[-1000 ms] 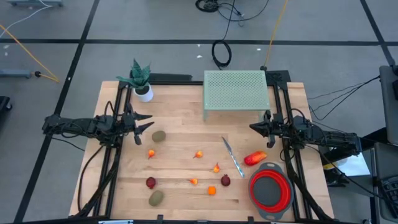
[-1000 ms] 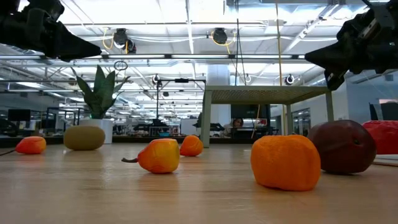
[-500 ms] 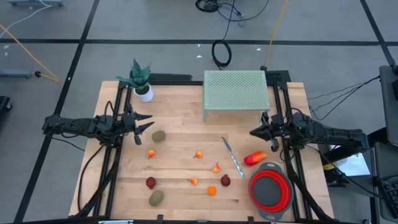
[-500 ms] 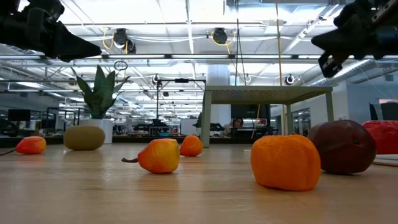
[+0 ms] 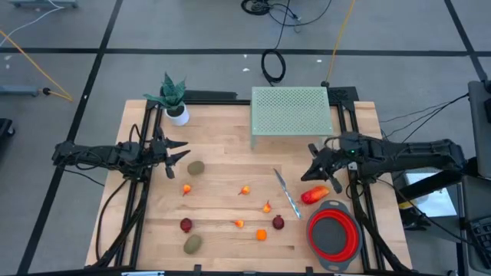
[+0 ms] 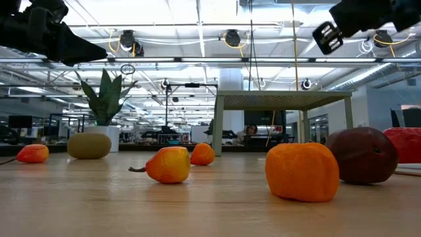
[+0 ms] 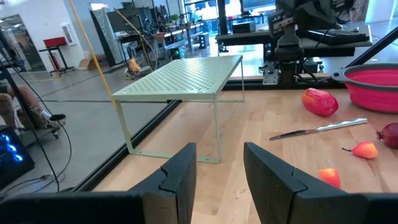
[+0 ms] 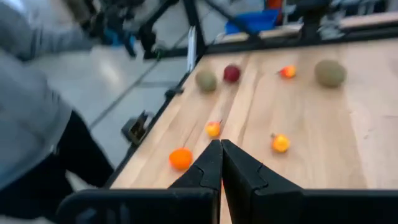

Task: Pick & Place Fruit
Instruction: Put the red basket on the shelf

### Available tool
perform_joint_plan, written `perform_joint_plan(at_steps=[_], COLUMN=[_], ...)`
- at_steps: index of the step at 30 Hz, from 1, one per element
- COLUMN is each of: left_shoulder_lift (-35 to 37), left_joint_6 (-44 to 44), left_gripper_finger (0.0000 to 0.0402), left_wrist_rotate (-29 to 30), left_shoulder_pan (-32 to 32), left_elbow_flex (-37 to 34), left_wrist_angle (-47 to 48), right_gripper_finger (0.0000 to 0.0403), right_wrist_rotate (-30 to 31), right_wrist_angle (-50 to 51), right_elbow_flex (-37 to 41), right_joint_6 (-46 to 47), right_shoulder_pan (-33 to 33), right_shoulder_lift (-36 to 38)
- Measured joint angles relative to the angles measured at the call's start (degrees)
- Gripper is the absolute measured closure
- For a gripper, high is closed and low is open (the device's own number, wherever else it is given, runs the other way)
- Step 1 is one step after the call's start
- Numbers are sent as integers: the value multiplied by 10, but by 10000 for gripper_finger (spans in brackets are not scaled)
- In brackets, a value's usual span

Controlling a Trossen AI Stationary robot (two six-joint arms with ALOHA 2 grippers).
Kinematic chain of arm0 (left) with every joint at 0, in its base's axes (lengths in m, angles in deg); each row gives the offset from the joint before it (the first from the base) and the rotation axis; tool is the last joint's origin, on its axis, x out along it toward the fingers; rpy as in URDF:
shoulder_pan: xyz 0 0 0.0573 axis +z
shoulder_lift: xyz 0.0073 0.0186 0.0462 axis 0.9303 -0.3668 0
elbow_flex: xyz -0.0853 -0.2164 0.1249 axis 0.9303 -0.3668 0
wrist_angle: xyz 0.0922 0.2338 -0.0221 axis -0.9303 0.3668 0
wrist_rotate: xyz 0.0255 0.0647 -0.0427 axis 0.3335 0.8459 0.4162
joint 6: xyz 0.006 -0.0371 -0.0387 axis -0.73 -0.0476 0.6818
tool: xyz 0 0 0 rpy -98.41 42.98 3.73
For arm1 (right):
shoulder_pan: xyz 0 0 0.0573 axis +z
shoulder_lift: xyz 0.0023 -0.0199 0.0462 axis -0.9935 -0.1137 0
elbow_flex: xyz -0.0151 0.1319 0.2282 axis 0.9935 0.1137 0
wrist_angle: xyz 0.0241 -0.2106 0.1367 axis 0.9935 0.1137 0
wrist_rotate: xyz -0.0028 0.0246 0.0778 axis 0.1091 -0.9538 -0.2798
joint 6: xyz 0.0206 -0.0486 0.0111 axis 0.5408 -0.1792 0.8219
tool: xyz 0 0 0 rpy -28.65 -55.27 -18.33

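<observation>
Right hand [image 5: 310,173] pressed together above glossy elongated red-orange fruit [image 5: 314,195]; left hand [image 5: 185,150] apart (holding nothing).

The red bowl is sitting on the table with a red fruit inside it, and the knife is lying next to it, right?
Not quite. The red bowl is empty. In the high view the long red-orange fruit lies on the table just outside the bowl's rim. The knife does lie nearby on the wood.

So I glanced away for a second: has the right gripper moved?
Yes. In the high view the right gripper, shut, has moved toward the front, from beside the green rack's right leg toward the long red-orange fruit.
</observation>
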Motion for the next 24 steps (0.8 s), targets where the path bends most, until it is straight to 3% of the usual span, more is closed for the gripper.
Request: perform_joint_plan(at_steps=[12,19,24], left_shoulder_lift=[0,0,0], left_joint_6=[-1,-1,-1], left_gripper_finger=[268,268,268], left_wrist_rotate=[0,0,0], left_shoulder_pan=[0,0,0], left_elbow_flex=[0,0,0], left_wrist_angle=[0,0,0], right_gripper_finger=[403,403,403], right_wrist_rotate=[28,66,78], right_wrist_angle=[234,372,412], right_elbow_flex=[-155,-187,-188], right_joint_6=[-112,-118,-140], right_shoulder_pan=[116,187,241], right_shoulder_lift=[-125,-186,-230])
